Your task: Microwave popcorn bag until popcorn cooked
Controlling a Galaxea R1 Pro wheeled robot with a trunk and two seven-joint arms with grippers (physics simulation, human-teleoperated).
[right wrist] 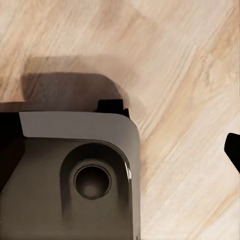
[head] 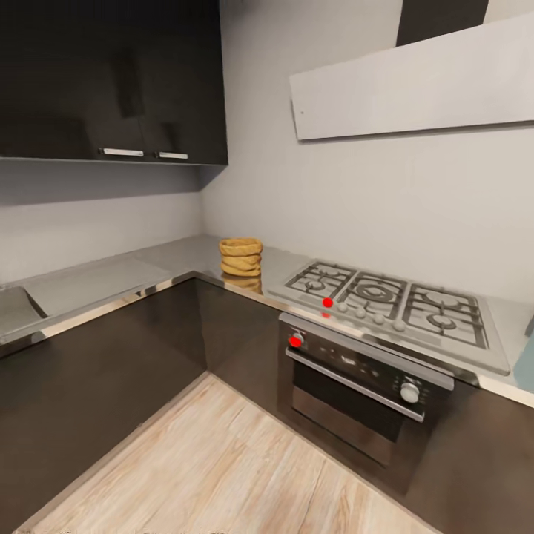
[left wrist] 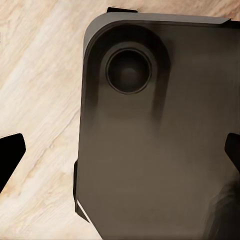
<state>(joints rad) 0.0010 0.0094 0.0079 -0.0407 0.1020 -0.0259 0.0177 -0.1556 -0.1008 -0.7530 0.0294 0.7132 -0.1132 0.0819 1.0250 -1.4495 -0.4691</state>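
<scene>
1. The popcorn bag (head: 240,256) stands upright on the countertop (head: 170,261), in the inner corner of the L, just beside the gas hob (head: 389,300).
2. The steel oven (head: 363,389) sits under the hob, between dark cabinet fronts (head: 96,386).
3. Left gripper (left wrist: 122,150): dark fingertips (left wrist: 10,155) at opposite frame edges, spread wide, holding nothing, above the robot base (left wrist: 160,150) and wood floor (left wrist: 40,75).
4. Right gripper: both fingertips (right wrist: 233,150) visible at opposite frame edges, spread wide.
</scene>
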